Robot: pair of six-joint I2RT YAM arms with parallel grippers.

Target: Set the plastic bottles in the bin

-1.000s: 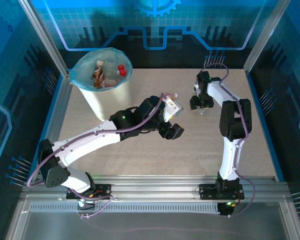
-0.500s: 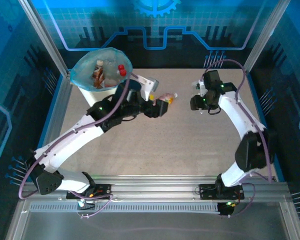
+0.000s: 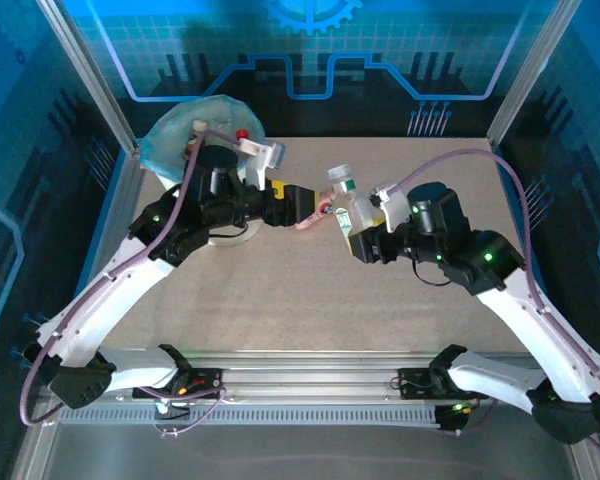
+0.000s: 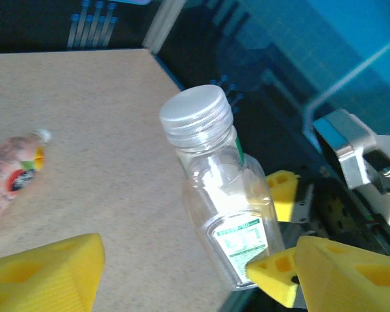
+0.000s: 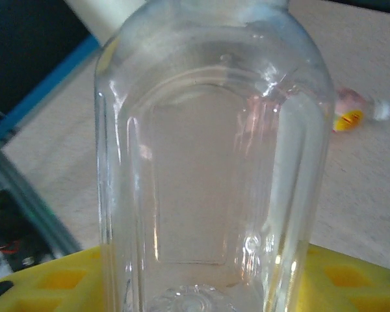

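Plastic bottles are what I'm watching, and the clear bottle [image 3: 346, 198] is the one in play: squarish shoulders, a pale screw cap, a white-and-green label low on its side. It is tilted off the table [image 3: 280, 290], well to the right of the blue-lined bin [image 3: 163, 150], with the right gripper [image 3: 357, 236] clamped on its base between yellow pads [image 5: 52, 279]. A pink bottle [image 3: 314, 213] with a white cap lies on its side on the table, between the bin and the clear one. My left gripper [image 3: 302, 207] hangs just bin-side of the clear bottle, jaws apart and holding nothing. Inside the bin I see a red cap [image 3: 242, 133].
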